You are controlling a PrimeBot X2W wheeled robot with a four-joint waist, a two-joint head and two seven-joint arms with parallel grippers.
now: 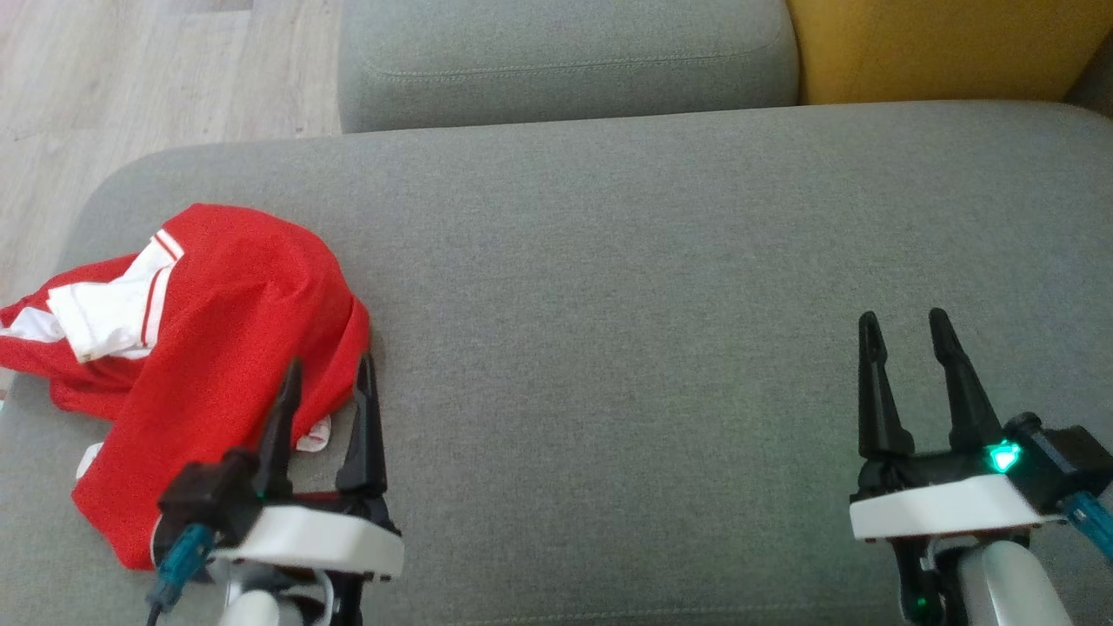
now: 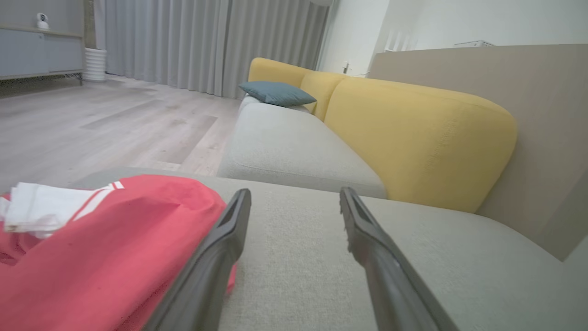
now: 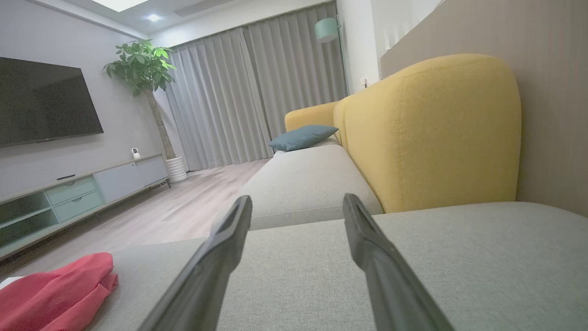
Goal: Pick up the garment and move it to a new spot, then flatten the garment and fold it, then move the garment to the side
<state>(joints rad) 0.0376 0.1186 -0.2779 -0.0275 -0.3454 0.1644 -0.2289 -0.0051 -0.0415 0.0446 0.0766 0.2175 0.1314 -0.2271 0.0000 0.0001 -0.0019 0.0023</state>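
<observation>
The garment (image 1: 209, 348) is a red shirt with white trim, lying crumpled at the left end of a grey sofa seat (image 1: 609, 304). My left gripper (image 1: 330, 369) hovers open at the garment's right edge, one finger over the red cloth and the other beside it, nothing between them. In the left wrist view the garment (image 2: 105, 257) lies left of the open left gripper (image 2: 294, 197). My right gripper (image 1: 904, 326) stands open over bare cushion at the lower right. The right wrist view has the open right gripper (image 3: 297, 204) and the garment (image 3: 55, 294) at lower left.
A second grey seat cushion (image 1: 565, 61) lies beyond the near one, with a yellow backrest (image 1: 939, 48) at the far right. Wooden floor (image 1: 130, 87) runs along the left. A blue pillow (image 2: 278, 93), grey curtains, a TV (image 3: 46, 105) and a plant (image 3: 142, 64) stand further off.
</observation>
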